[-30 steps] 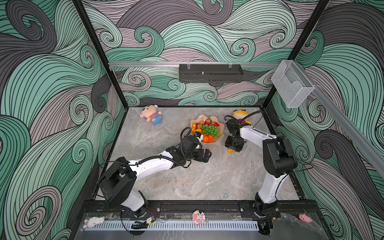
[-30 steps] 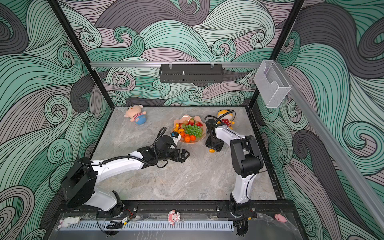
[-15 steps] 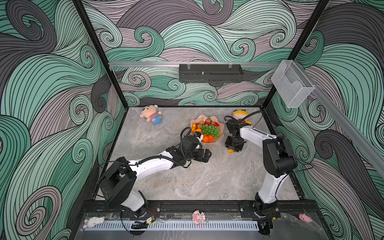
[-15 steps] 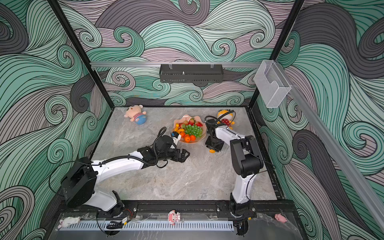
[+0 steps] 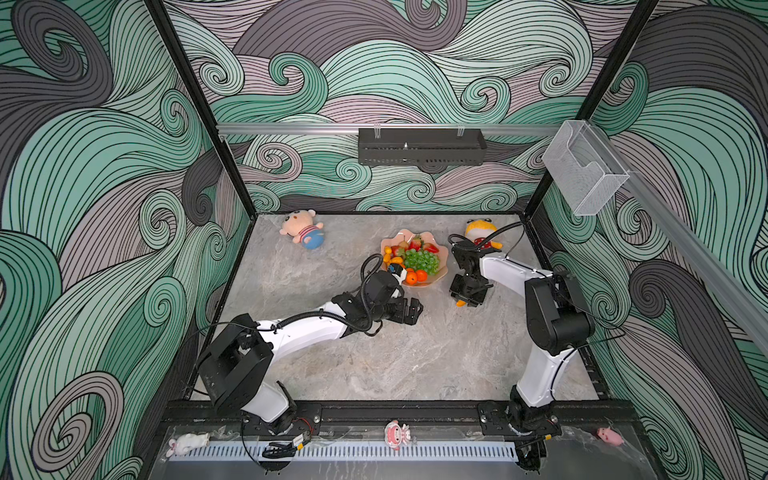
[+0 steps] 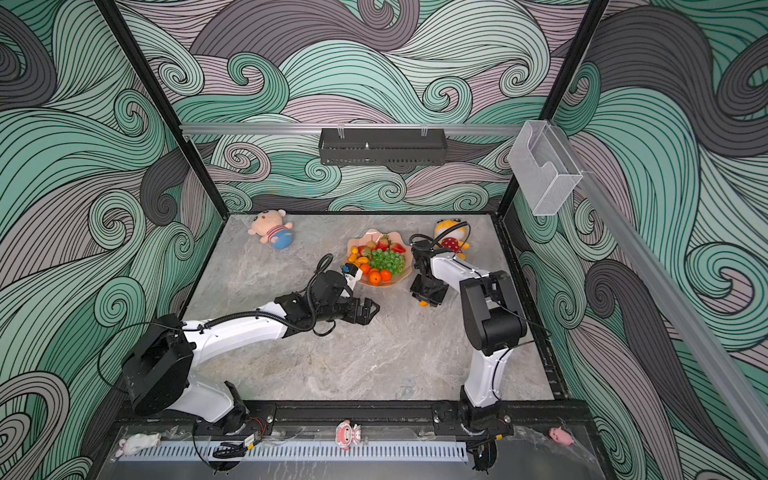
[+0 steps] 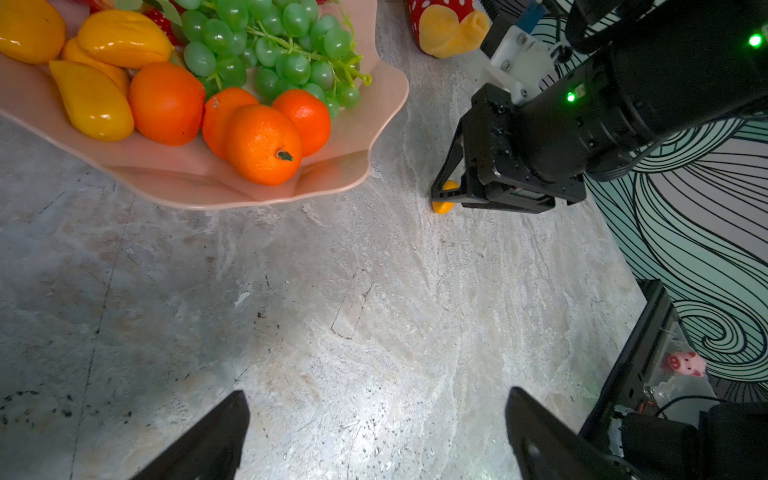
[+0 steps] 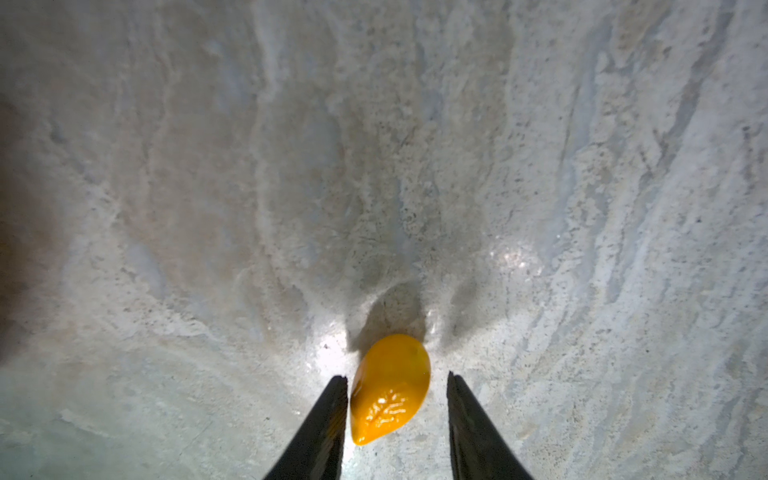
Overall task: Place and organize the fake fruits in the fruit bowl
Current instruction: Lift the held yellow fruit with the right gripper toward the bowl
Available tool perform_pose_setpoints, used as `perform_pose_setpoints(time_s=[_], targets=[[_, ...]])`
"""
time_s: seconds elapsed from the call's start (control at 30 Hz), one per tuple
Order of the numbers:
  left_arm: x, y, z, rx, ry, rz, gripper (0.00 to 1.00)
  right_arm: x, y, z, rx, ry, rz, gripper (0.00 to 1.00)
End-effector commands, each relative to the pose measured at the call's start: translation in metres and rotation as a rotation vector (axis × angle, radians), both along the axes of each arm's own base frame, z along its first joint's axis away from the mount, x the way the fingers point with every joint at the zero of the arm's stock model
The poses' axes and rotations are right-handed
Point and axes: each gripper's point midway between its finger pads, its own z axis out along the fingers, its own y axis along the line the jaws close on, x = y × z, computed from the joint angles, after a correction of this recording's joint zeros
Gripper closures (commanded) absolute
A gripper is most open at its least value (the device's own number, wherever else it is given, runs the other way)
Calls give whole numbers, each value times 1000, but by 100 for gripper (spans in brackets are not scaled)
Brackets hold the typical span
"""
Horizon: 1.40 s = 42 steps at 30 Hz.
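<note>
Narrowed R gripper in last sec round lone kumquat on table near fruit bowl, jaws astride w/ gap one side, not clamped yet; L gripper wide open, empty; other fake fruits already in bowl, so prob. last pick.

In both top views the right pincer hides most of the kumquat.
</note>
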Motion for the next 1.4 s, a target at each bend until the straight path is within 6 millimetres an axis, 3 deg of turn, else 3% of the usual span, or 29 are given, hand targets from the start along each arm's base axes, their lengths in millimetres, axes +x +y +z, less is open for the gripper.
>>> perform_pose_setpoints(time_s=[0.0, 0.47, 0.77, 1.0, 1.2, 1.37], targets=[[-1, -3, 17, -23, -29, -4, 1, -6, -4, -9, -8, 37, -7, 63], [0, 0, 19, -14, -36, 1, 1, -4, -3, -13, -9, 47, 0, 68], [6, 13, 25, 4, -51, 77, 1, -3, -6, 0, -20, 4, 10, 73], [18, 32, 45, -18, -86, 140, 1, 2, 5, 28, 28, -84, 64, 74], [36, 56, 55, -57, -87, 216, 1, 9, 18, 68, 28, -193, 135, 74], [57, 78, 59, -142, -44, 292, 1, 23, 42, 96, 50, -275, 229, 73]])
